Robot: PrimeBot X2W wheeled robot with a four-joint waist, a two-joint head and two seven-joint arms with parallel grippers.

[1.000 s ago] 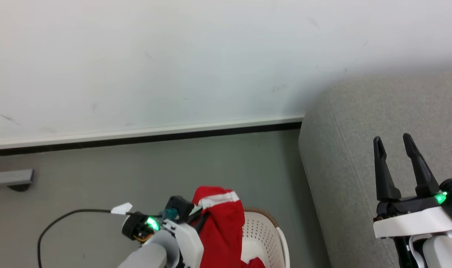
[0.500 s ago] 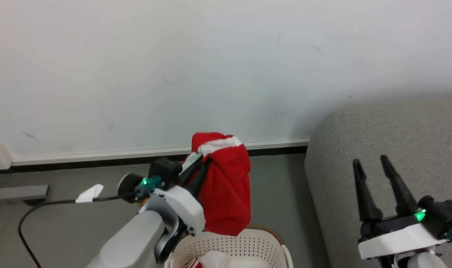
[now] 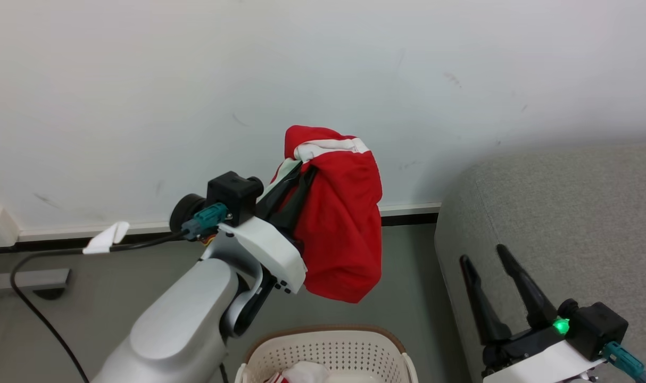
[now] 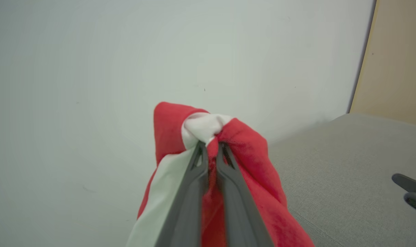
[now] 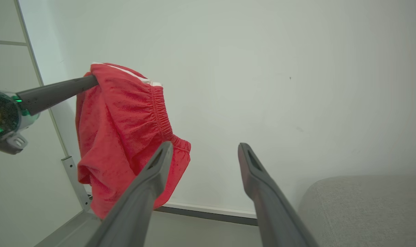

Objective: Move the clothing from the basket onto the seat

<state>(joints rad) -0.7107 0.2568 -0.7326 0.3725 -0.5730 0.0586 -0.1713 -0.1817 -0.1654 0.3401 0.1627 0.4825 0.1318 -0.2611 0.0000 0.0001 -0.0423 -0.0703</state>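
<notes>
clothing (image 3: 344, 223): seems soft, light, limp | left fingers (image 4: 191, 178): pinching bunched white-trimmed waistband, best hold | right fingers (image 5: 139, 197): spread, empty

Even, diffuse light fills the room, bright and soft. Behind the left gripper (image 3: 308, 169) the wall (image 3: 142, 80) looks pale with a faint green cast. A soft shadow lies on it above the seat (image 3: 568, 213), beyond the right gripper (image 3: 482, 253). In both wrist views the fingers (image 4: 191, 192) blur near the lens, and the corners darken slightly.
</notes>
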